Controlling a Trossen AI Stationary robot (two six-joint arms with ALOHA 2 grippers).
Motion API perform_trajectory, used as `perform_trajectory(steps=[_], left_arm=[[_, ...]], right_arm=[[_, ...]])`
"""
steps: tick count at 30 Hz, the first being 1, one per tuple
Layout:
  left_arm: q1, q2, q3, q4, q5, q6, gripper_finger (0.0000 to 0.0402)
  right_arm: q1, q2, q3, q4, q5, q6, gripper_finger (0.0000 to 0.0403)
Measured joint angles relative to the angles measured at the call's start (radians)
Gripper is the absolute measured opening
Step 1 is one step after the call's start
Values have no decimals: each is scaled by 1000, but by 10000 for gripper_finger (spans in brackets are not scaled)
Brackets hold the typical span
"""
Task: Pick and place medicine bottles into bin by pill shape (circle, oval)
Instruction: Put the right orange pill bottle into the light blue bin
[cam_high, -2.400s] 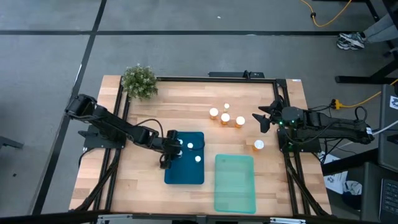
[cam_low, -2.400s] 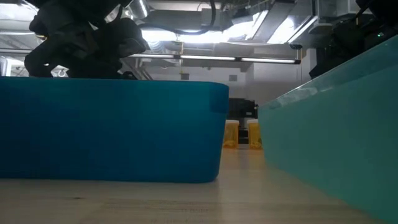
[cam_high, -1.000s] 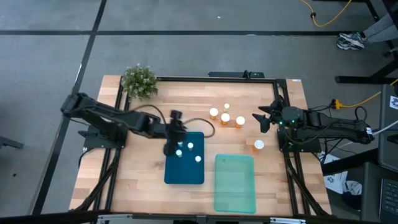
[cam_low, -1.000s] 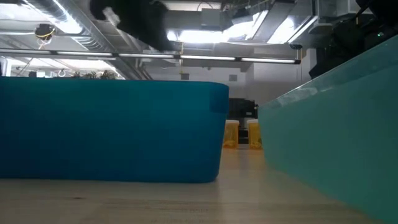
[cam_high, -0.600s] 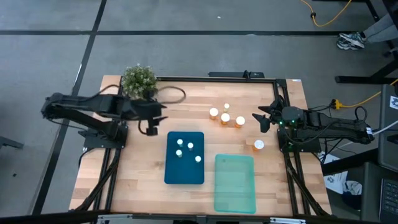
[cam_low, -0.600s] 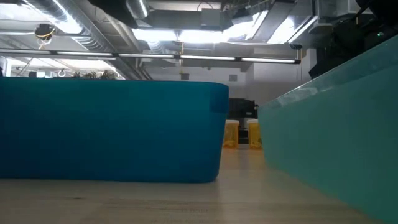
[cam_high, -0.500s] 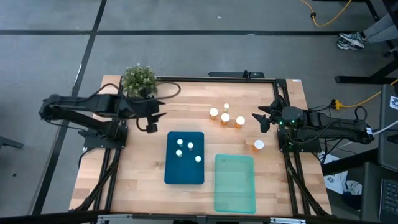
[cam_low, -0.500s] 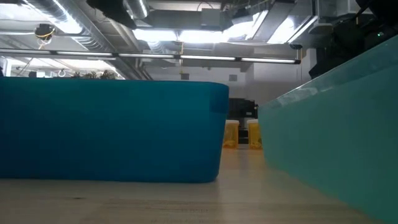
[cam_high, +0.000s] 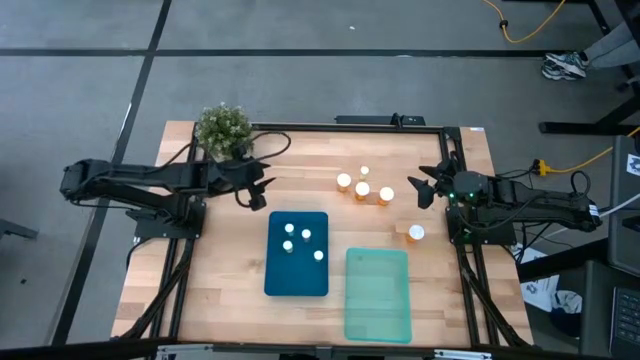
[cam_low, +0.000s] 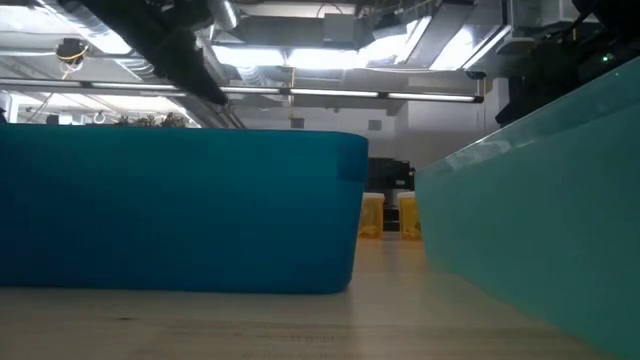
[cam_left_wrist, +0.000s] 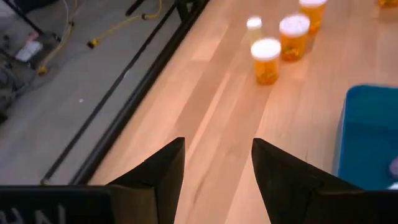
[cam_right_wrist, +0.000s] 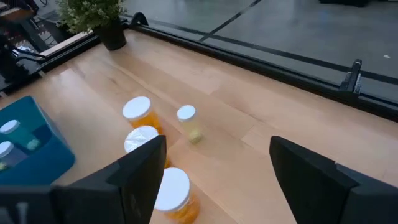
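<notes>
My tally: four bottles (cam_high: 298, 240) in blue bin (cam_high: 275, 281); five left on counter (cam_high: 300, 170) (teal bin (cam_high: 378, 320) bare). Left claw (cam_high: 258, 190) and right claw (cam_high: 424, 190) both gape, holding nothing.

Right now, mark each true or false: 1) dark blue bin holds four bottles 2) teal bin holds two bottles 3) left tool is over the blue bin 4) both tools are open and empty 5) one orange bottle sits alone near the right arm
1) True: four white-capped bottles stand in the dark blue bin.
2) False: the teal bin shows no bottles.
3) False: the left tool is over bare table between the potted plant and the bin, outside its rim.
4) True: the left tool and right tool both show spread fingers with nothing between them.
5) True: a lone orange bottle stands apart from the cluster of four.
</notes>
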Motion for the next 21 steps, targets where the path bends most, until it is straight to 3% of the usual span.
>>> perform_trajectory(steps=[8, 13, 18, 21], left_arm=[[0, 0, -19, -8, 0, 61, 177], [0, -7, -19, -15, -28, 239, 177], [11, -8, -19, -44, -69, 192, 177], [48, -55, -30, -90, -4, 139, 177]], right_arm=[[0, 0, 0, 0, -1, 3, 287], [0, 0, 0, 0, -2, 3, 287], [0, 0, 0, -2, -11, 3, 287], [0, 0, 0, -7, -11, 2, 287]])
